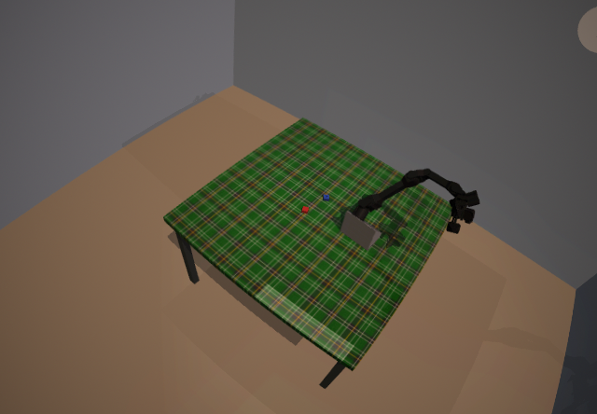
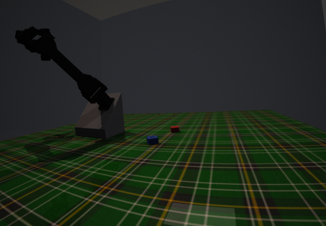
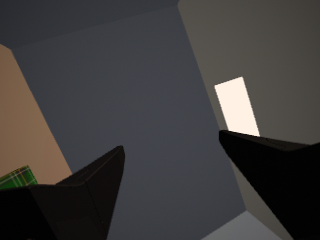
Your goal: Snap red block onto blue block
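Observation:
The red block lies on the plaid tabletop. The blue block sits a short way from it, with small studs on top. The two are apart. My gripper is open, and only wall and ceiling show between its fingers in the wrist view. It is raised high and far from both blocks, on the other side of the arm's base in the top view. Neither block shows in the wrist view.
The arm's grey wedge-shaped base stands on the table near the blocks. The black arm reaches up and away from them. A green plaid cloth covers the table.

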